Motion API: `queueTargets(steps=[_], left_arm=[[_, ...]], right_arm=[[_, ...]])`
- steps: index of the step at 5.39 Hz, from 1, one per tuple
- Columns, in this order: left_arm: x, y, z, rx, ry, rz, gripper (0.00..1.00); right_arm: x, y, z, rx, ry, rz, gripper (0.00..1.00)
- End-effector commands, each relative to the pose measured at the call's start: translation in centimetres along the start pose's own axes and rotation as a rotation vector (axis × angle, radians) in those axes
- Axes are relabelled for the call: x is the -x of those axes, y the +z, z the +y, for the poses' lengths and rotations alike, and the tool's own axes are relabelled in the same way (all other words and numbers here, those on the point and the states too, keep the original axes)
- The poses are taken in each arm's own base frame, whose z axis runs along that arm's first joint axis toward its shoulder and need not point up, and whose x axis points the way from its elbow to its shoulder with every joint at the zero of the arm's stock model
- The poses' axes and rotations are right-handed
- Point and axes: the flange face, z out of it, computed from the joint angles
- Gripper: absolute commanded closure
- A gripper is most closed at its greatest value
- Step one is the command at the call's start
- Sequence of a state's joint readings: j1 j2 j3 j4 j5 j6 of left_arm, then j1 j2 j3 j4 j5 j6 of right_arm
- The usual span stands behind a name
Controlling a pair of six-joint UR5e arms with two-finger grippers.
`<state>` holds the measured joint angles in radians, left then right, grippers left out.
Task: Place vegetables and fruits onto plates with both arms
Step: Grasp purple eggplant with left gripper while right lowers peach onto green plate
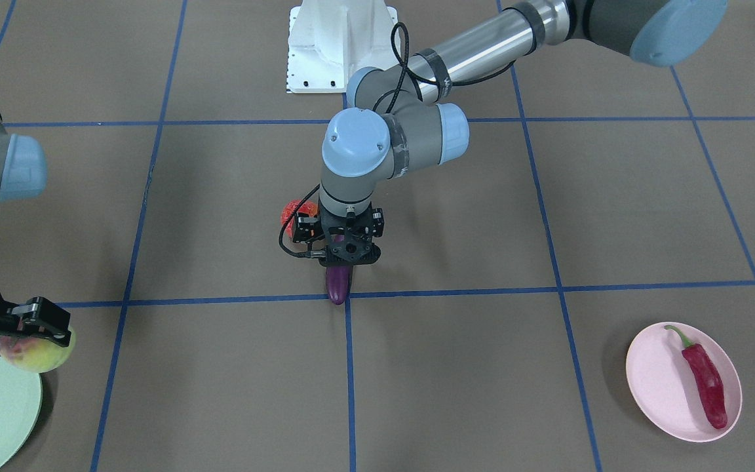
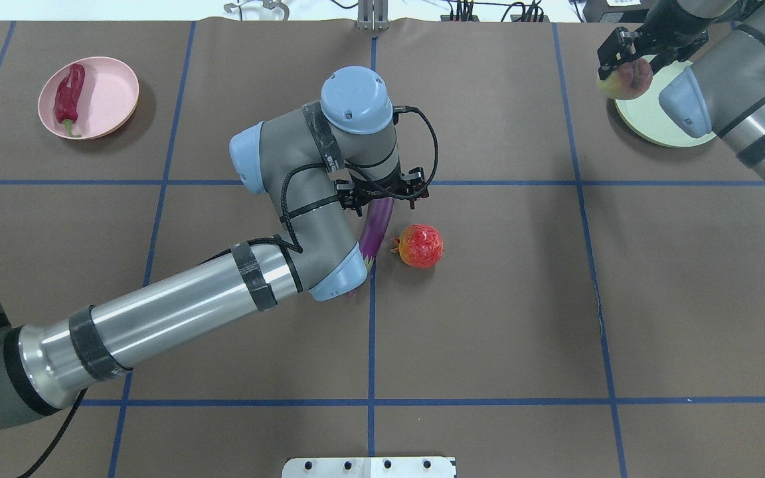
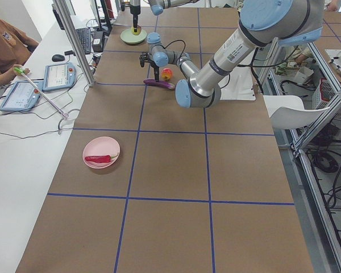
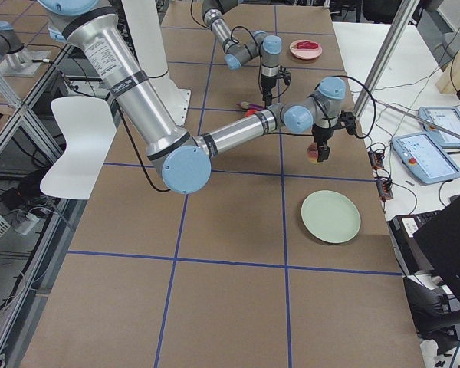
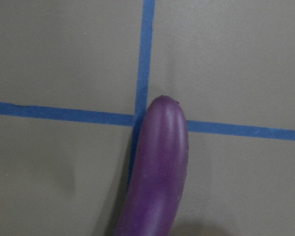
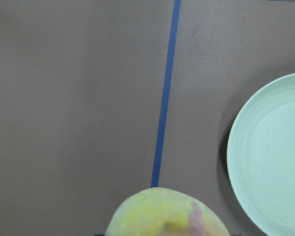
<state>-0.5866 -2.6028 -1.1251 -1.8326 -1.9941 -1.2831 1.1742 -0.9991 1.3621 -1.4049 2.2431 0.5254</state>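
Observation:
The purple eggplant (image 1: 337, 286) lies on the table at a tape crossing; its tip shows in the left wrist view (image 5: 160, 162). My left gripper (image 1: 345, 254) stands straight down over it (image 2: 377, 222), and its jaws are wide open. The bumpy red-orange fruit (image 2: 420, 245) sits just beside it. My right gripper (image 1: 38, 322) is shut on the peach (image 1: 38, 353) and holds it raised beside the rim of the mint green plate (image 2: 655, 123), which is bare (image 6: 270, 157). The red chili (image 1: 705, 381) lies on the pink plate (image 1: 656, 387).
The white base block (image 1: 338, 46) stands at the robot's side of the table. The left arm's elbow (image 2: 336, 282) hangs over the eggplant's cap end. An operator (image 3: 5, 40) sits with tablets (image 3: 59, 75) beyond the table's far edge.

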Motion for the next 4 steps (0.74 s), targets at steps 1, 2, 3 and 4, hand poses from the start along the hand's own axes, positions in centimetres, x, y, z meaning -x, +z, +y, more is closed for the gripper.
queueTargets(steps=[1, 2, 3, 4], left_arm=[[0.5, 0.8, -1.1, -0.053, -0.001, -0.03, 0.02], [1.2, 1.5, -1.9, -0.068, 0.0, -0.03, 0.03], [1.2, 2.0, -1.7, -0.061, 0.0, -0.035, 0.07], [1.2, 2.4, -1.5, -0.058, -0.002, -0.039, 0.13]], right_arm=[[-4.2, -0.1, -0.8, 0.012, -0.034, 0.014, 1.0], [-5.8, 0.1, -1.1, 0.019, -0.044, 0.024, 1.0], [-7.0, 0.0, -1.3, 0.024, -0.047, 0.022, 1.0], [-8.9, 0.0, -1.5, 0.036, -0.062, 0.014, 1.0]])
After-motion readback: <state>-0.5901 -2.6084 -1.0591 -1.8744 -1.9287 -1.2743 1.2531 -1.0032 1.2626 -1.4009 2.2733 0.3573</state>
